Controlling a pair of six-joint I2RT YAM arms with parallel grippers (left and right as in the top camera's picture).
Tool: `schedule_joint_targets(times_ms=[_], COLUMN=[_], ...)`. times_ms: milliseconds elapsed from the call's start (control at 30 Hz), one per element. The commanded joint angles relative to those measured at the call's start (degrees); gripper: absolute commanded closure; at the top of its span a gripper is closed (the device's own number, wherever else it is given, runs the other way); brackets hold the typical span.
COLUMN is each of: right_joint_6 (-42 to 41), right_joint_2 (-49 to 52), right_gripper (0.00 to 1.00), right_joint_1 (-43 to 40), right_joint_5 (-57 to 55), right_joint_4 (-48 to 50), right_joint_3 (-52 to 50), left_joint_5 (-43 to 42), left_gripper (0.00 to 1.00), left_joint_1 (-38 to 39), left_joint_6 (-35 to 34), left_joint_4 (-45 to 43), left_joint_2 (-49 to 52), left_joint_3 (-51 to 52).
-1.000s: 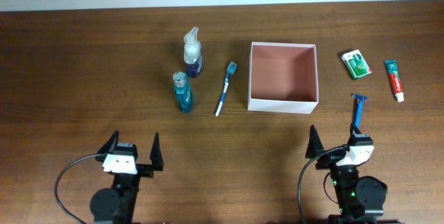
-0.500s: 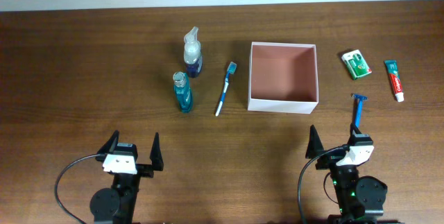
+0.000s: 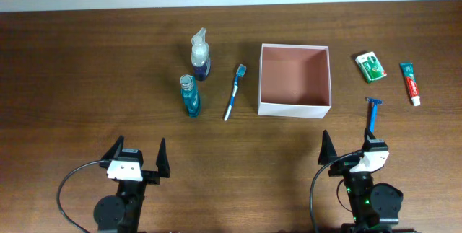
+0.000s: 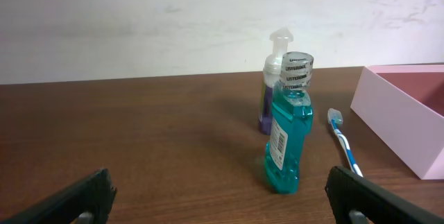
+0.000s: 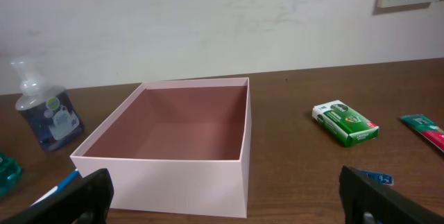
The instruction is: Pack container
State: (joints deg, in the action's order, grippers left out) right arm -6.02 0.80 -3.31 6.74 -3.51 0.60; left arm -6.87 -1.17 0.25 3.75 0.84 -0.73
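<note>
The container [image 3: 294,107], a square white box with a pink inside, sits empty at the table's centre right; it also shows in the right wrist view [image 5: 173,182]. Left of it lie a blue toothbrush [image 3: 234,91], a teal mouthwash bottle [image 3: 190,96] and a purple pump bottle [image 3: 200,56]. Right of it lie a green packet [image 3: 371,67], a toothpaste tube [image 3: 410,83] and a blue razor [image 3: 372,114]. My left gripper [image 3: 137,158] is open and empty near the front edge. My right gripper [image 3: 350,152] is open and empty, just in front of the razor.
The mouthwash bottle [image 4: 288,134] and the pump bottle [image 4: 272,85] stand upright ahead of the left gripper, with the toothbrush [image 4: 343,148] to their right. A white wall runs behind the table.
</note>
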Motion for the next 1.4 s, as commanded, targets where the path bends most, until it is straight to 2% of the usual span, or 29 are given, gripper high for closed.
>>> schedule_joint_targets(times_ms=[0, 500, 800, 933, 1133, 1367], right_joint_6=[0.0, 0.0, 0.0, 0.0, 0.0, 0.0], right_joint_2=[-0.5, -0.5, -0.5, -0.5, -0.5, -0.5], right_gripper=[0.01, 0.01, 0.01, 0.01, 0.01, 0.01], right_joint_1=[0.5, 0.5, 0.5, 0.5, 0.5, 0.5], right_joint_5=[-0.5, -0.5, -0.5, -0.5, -0.5, -0.5], right_joint_4=[-0.4, -0.4, -0.4, -0.4, -0.4, -0.4], right_joint_3=[-0.3, -0.3, -0.3, -0.3, -0.3, -0.3], left_joint_5=[-0.8, -0.8, -0.9, -4.3, -9.5, -10.8], left_gripper=[0.01, 0.01, 0.00, 0.01, 0.01, 0.01], left_joint_1=[-0.3, -0.3, -0.3, -0.3, -0.3, -0.4], left_joint_6=[0.9, 0.9, 0.9, 0.8, -5.6, -6.7], left_joint_4=[0.2, 0.1, -3.1, -3.6, -9.7, -15.6], left_joint_2=[-0.5, -0.5, -0.5, -0.5, -0.5, -0.5], left_joint_3=[0.2, 0.2, 0.2, 0.2, 0.2, -3.0])
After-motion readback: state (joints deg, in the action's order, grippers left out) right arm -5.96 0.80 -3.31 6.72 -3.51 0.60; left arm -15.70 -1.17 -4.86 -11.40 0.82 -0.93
